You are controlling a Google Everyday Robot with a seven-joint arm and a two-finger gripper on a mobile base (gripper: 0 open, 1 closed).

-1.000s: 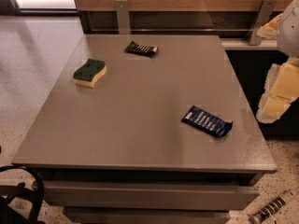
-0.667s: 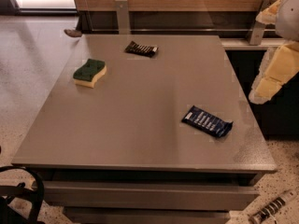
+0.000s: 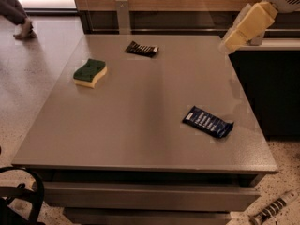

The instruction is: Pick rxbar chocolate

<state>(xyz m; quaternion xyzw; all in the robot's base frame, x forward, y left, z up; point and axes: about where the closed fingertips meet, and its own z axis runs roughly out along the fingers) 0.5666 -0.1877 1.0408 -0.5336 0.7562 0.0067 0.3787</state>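
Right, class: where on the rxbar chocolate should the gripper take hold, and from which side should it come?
Probably at mid-length, across its narrow width, coming straight down. The rxbar chocolate lies flat on the table near the far edge, with both long sides free. The gripper hangs over the table's far right corner, well apart from it.

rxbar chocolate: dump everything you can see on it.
The rxbar chocolate is a small flat rectangular bar in a dark brown-black wrapper with pale lettering blocks. It lies flat, slightly skewed, near the far edge of the grey table. Only the table touches it; the sponge sits apart, nearer and to the left in view. The gripper hangs by the table's far right corner, well clear of it.
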